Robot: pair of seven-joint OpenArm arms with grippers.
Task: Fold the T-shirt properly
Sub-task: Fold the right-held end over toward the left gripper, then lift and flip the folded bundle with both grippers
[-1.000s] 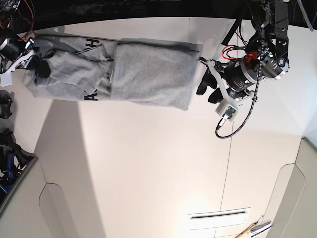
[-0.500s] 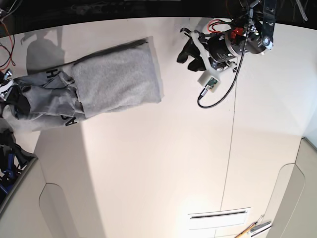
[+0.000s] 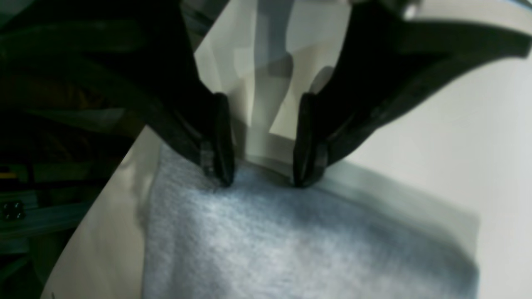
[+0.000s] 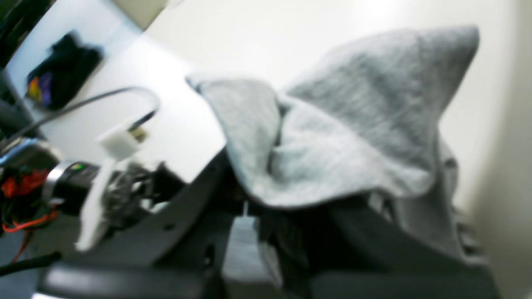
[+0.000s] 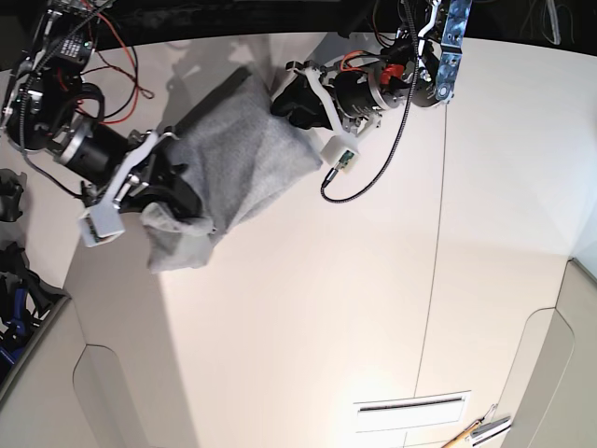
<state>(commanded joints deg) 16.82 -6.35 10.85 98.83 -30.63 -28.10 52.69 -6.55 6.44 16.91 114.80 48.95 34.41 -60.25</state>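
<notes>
The heather-grey T-shirt [image 5: 238, 154] lies bunched at the table's back left, with no lettering showing. My right gripper [image 5: 179, 207] is at its lower left end, shut on a fold of cloth. In the blurred right wrist view the T-shirt [image 4: 341, 137] drapes over the gripper and hides the fingers. My left gripper [image 5: 291, 101] is at the shirt's upper right corner. In the left wrist view the left gripper [image 3: 262, 176] is open. Its fingertips [image 3: 224, 174] touch the edge of the T-shirt [image 3: 291, 241] with a gap between them.
The white table [image 5: 326, 308] runs toward the front. Its dark back edge is close behind both arms. A cable [image 5: 359, 182] hangs from the left wrist. Dark and blue items [image 5: 17, 299] sit off the left edge. A slotted plate [image 5: 410, 408] and a pencil-like tool [image 5: 480, 431] lie front right.
My right gripper has moved from the left edge toward the middle with the shirt's end, bunching the cloth. My left gripper has moved left to the shirt's upper right corner.
</notes>
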